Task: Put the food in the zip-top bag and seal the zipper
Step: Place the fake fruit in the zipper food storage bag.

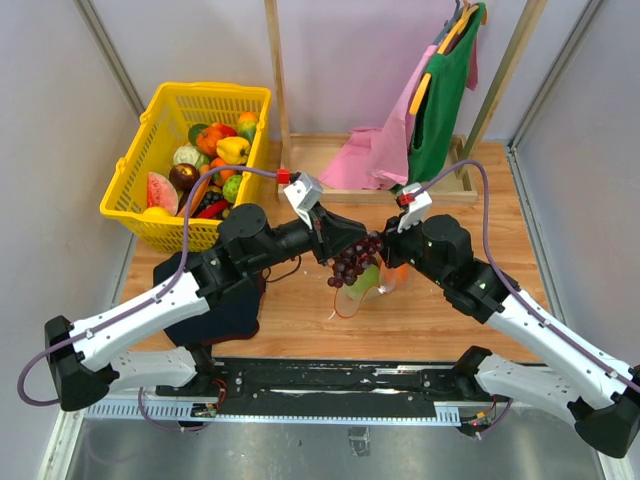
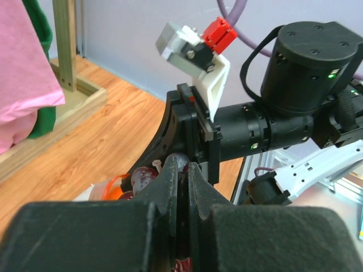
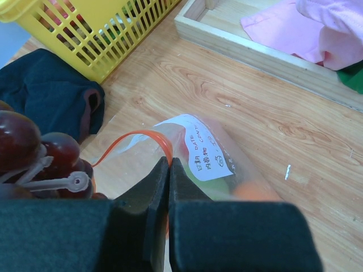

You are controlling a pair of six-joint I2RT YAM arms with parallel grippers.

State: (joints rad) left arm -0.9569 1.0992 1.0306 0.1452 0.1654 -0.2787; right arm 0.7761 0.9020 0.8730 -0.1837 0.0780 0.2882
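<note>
My left gripper (image 1: 330, 252) is shut on a bunch of purple grapes (image 1: 351, 262) and holds it over the open mouth of the clear zip-top bag (image 1: 362, 285). The grapes show past the fingertips in the left wrist view (image 2: 142, 177) and at the left edge of the right wrist view (image 3: 34, 153). My right gripper (image 3: 170, 164) is shut on the bag's red-orange zipper strip (image 3: 144, 136) and holds the mouth up. Green and orange food shows inside the bag (image 3: 227, 181), under its white label. More food fills the yellow basket (image 1: 160, 215).
A dark cloth (image 1: 225, 305) lies under the left arm, beside the basket. A wooden rack base (image 1: 330, 165) with a pink cloth (image 1: 375, 150) and a hanging green garment (image 1: 440, 95) stands at the back. Enclosure walls close both sides.
</note>
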